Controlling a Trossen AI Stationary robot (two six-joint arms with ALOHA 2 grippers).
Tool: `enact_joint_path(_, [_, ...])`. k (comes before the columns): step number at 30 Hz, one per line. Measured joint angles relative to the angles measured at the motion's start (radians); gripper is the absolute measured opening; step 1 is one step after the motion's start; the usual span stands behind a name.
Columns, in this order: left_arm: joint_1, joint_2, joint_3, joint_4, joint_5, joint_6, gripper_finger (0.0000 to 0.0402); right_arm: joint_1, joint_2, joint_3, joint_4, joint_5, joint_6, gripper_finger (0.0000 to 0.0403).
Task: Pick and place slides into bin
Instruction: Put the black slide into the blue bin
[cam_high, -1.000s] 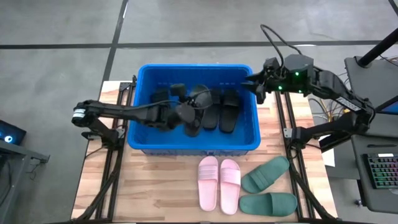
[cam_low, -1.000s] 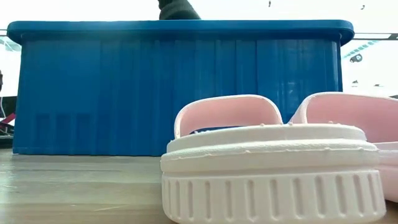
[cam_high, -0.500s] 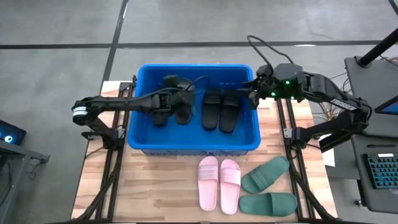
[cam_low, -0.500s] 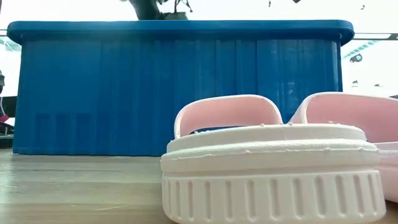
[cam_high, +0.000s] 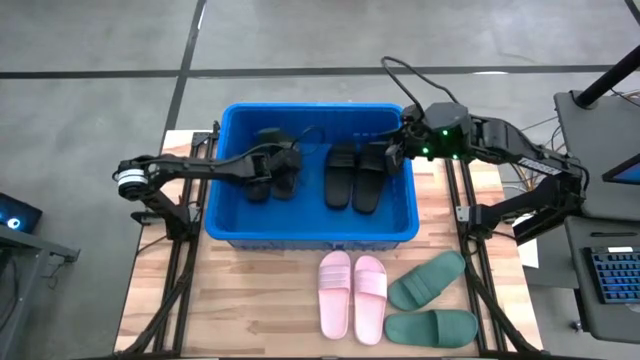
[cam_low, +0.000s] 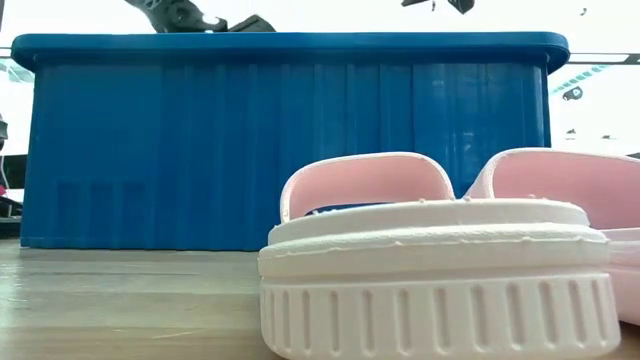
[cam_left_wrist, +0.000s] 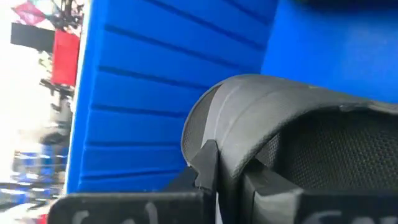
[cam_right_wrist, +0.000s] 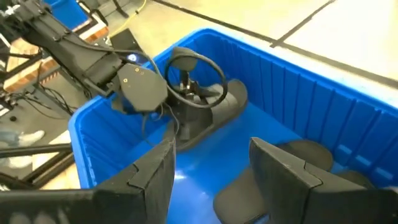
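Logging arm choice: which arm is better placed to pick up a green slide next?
Right, probably. The green slides lie at the table's front right. The right gripper hangs open over the bin's right edge; the left gripper is inside among black slides.

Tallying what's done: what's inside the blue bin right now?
The bin holds four black slides: two side by side at right, two at left under the left tool. The arm covers part of that left pair. Pink and green slides remain outside.
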Motion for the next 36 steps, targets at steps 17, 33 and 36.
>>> enact_joint_path(17, [0.074, 0.122, -0.06, 0.166, 0.054, 0.043, 0.0, 0.0, 0.0, 0.0, 0.003, 0.055, 0.083, 0.0194])
enact_joint_path(33, [0.12, 0.231, -0.064, 0.184, 0.056, 0.066, 0.0, 0.0, 0.0, 0.0, 0.021, 0.054, 0.134, 0.0194])
enact_joint_path(36, [0.123, 0.23, -0.063, 0.184, 0.061, 0.069, 0.0008, 0.0, 0.0, 0.0, 0.026, 0.054, 0.134, 0.0194])
